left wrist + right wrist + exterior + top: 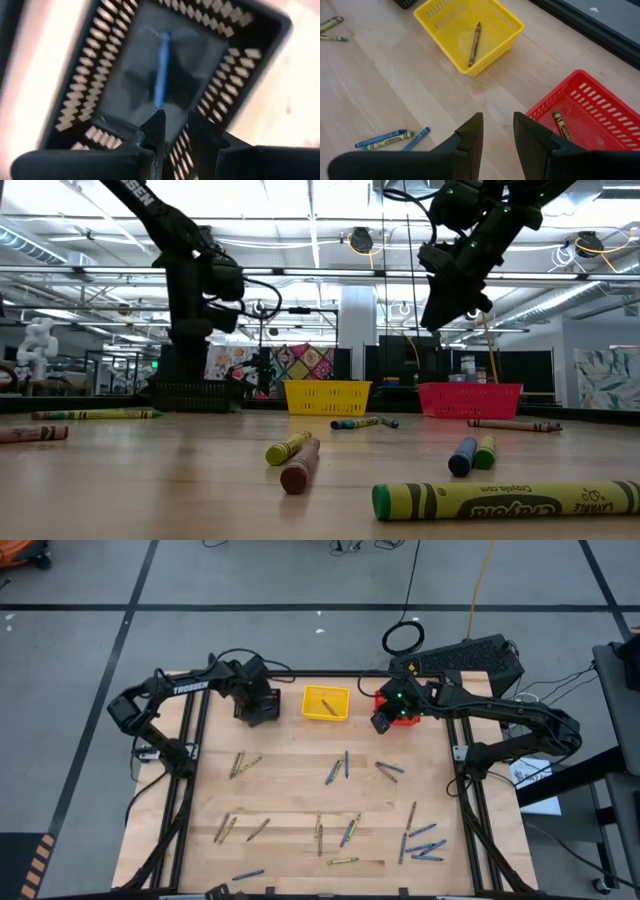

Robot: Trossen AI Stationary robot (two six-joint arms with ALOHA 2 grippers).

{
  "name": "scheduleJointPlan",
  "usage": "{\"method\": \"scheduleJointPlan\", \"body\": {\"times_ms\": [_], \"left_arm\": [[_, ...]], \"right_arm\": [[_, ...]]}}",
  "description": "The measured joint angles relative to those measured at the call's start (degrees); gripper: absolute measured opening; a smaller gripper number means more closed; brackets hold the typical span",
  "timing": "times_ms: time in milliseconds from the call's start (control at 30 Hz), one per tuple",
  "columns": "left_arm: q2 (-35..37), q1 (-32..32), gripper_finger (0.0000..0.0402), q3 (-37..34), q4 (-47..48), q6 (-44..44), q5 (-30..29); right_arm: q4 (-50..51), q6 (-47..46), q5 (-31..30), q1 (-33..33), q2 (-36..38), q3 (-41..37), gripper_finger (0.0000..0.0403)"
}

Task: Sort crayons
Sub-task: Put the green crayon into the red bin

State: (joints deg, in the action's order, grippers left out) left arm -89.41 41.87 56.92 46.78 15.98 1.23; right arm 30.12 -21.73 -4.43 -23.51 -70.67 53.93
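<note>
My left gripper (176, 125) hangs open over the black mesh basket (100, 65) at the table's far left, fingers pointing down, nothing between them. A blue crayon (161, 70) lies on that basket's floor below the fingers. My right gripper (498, 130) stands open and empty above the table, beside the red basket (600, 100), which holds an olive-yellow crayon (559, 124). Between the two is the yellow basket (440, 45), with a brown crayon (474, 44) on its floor. Many blue, olive and brown crayons (345, 765) lie scattered flat on the wooden table.
The three baskets stand in a row along the table's far edge: black (190, 395), yellow (328, 395), red (470, 400). Loose crayons cluster at the near right (425, 840), the left (240, 765) and the near middle (320, 835). A black box (470, 658) sits behind the far right corner.
</note>
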Motion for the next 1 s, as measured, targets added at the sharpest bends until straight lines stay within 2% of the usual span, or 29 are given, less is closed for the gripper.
{"method": "scheduleJointPlan", "body": {"times_ms": [300,433,500,700,867,1000], "left_arm": [[0.1,-5.4,0.0079,7.0,3.9,-0.1,0.0],[0.2,-8.1,0.0080,8.8,8.4,-0.3,-0.2],[0.8,-10.0,0.0080,9.3,12.1,-0.6,-0.3],[5.6,-17.1,0.0080,9.4,15.5,-4.1,-0.2],[10.1,-21.1,0.0080,9.4,15.2,-8.3,-0.4],[12.3,-23.6,0.0080,9.4,15.4,-11.9,-3.1]], "right_arm": [[-4.5,7.6,0.0,-0.2,0.0,0.0,0.0096],[-5.5,9.3,0.1,-0.1,0.0,0.0,0.0096],[-5.1,8.4,0.9,-0.1,0.0,0.0,0.0096],[-3.3,3.2,11.4,0.9,0.0,0.0,0.0096],[-2.1,0.1,12.1,5.4,0.0,0.0,0.0096],[-1.6,-3.3,12.0,10.0,0.0,0.0,0.0096]]}}
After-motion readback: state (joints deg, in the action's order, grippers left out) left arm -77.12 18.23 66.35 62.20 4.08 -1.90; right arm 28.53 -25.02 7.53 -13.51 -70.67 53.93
